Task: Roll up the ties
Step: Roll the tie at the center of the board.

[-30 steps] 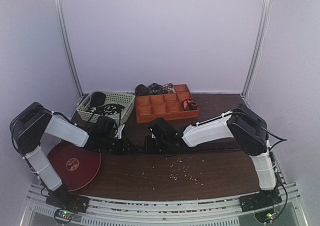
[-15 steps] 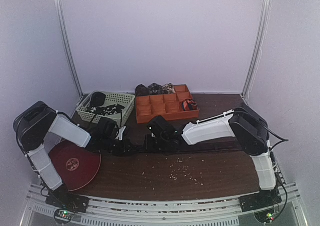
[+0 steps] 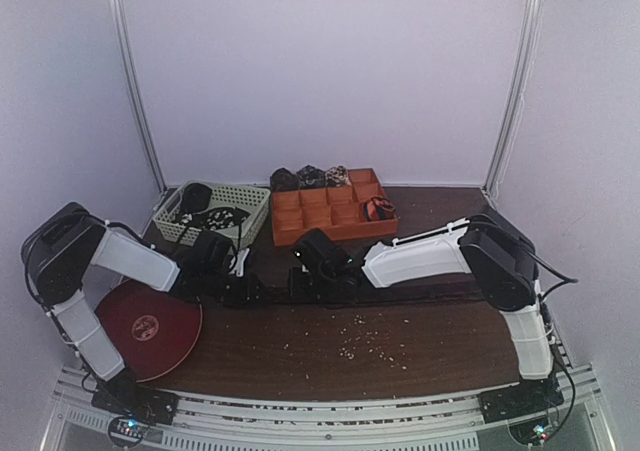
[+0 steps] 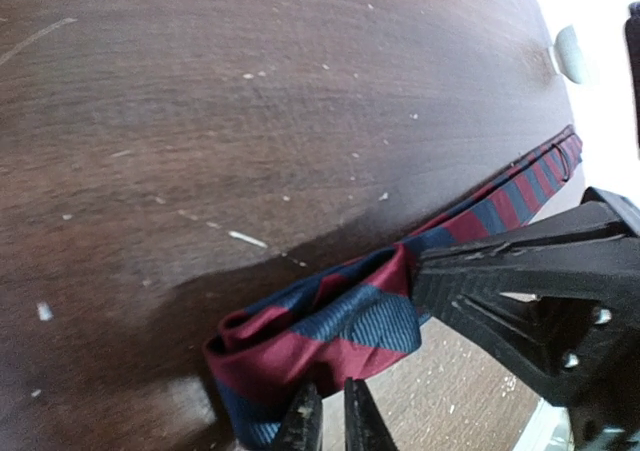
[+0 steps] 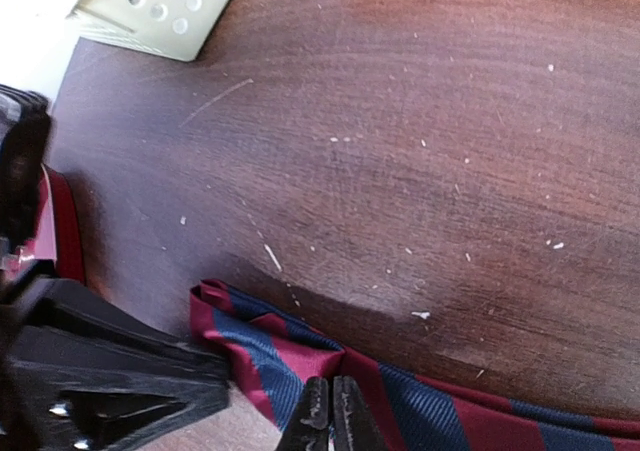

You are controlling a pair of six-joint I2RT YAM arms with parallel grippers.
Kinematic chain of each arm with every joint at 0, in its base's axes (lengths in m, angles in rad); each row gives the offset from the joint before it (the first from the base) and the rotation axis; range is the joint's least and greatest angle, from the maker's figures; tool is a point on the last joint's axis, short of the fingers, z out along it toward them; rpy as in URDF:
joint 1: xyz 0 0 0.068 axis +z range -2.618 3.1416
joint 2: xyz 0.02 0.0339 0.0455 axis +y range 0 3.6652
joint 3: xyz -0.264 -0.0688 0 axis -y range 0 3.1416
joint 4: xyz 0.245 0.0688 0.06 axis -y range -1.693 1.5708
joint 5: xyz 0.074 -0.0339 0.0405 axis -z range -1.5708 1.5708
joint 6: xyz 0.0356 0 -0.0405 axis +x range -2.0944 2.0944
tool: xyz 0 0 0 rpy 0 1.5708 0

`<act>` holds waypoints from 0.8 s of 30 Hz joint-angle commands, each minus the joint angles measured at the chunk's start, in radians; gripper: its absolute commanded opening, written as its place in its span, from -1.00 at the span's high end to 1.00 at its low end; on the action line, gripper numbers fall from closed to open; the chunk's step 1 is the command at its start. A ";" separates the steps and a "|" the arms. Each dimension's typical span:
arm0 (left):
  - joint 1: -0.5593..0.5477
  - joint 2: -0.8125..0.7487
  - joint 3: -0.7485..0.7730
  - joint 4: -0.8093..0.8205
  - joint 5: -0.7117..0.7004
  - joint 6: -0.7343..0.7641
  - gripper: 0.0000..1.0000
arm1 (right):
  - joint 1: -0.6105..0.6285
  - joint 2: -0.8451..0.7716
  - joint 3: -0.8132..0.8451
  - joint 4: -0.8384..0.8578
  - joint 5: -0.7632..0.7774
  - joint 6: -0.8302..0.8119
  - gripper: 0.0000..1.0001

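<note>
Pale lavender walls (image 3: 320, 71) close off the back of a dark wooden tabletop (image 3: 420, 361), which is dotted with pale crumbs (image 3: 362, 336) near its middle. At the far edge sits an orange tray (image 3: 312, 235) with many compartments. Three dark coiled ties (image 3: 312, 176) sit along its back row, and a red-and-black coil (image 3: 377, 208) fills a compartment at its right end. Just left of the tray is a pale green basket (image 3: 190, 235) holding loose dark ties (image 3: 215, 214). A round red disc (image 3: 140, 331) lies at the near left, partly under the left arm.

Both arms reach inward and low, so the two grippers meet close together in front of the tray. Between them a striped tie (image 4: 330, 321), red and navy, lies flat on the wood. Its end is doubled over into a short fold, and the rest of the strip runs off along the tabletop toward the right arm's side.

The left gripper (image 4: 333, 426) is nearly clenched, with only a slim gap between its tips, and the lower edge of the fold is nipped between them. The right gripper (image 5: 330, 416) is clenched tight, its tips pinching the tie just beside the fold. In each wrist view, the other gripper's black frame looms just beside the fabric.

From above, the tie is hard to pick out against the dark wood.
</note>
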 commanded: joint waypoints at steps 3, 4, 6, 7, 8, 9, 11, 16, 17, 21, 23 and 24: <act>0.023 -0.077 0.022 -0.119 -0.125 0.026 0.73 | 0.006 0.048 0.022 -0.025 0.009 -0.025 0.89; 0.030 -0.083 0.013 -0.119 -0.127 0.026 0.71 | 0.005 0.050 0.022 -0.024 0.008 -0.027 0.89; 0.041 -0.091 -0.002 -0.125 -0.136 0.029 0.69 | 0.004 0.053 0.022 -0.024 0.009 -0.028 0.90; 0.045 -0.095 -0.007 -0.130 -0.146 0.033 0.68 | 0.004 0.055 0.021 -0.024 0.010 -0.029 0.90; 0.048 -0.097 -0.011 -0.135 -0.156 0.035 0.68 | 0.004 0.055 0.019 -0.023 0.011 -0.030 0.90; 0.053 -0.097 -0.015 -0.137 -0.164 0.040 0.68 | 0.003 0.055 0.018 -0.021 0.011 -0.031 0.89; 0.060 -0.089 -0.016 -0.145 -0.174 0.046 0.69 | 0.003 0.055 0.017 -0.020 0.011 -0.030 0.89; 0.077 -0.036 0.007 -0.153 -0.184 0.065 0.85 | 0.002 0.057 0.017 -0.013 0.002 -0.030 0.90; 0.077 -0.023 0.011 -0.138 -0.156 0.074 0.87 | 0.002 0.057 0.017 -0.015 0.002 -0.030 0.90; 0.074 0.012 -0.002 -0.071 -0.059 0.067 0.94 | 0.003 0.054 0.014 -0.018 0.006 -0.031 0.90; 0.075 0.025 -0.006 -0.045 -0.028 0.060 0.94 | 0.003 0.053 0.014 -0.016 0.005 -0.032 0.90; 0.075 0.032 -0.007 -0.038 -0.017 0.056 0.94 | 0.002 0.053 0.014 -0.016 0.005 -0.033 0.90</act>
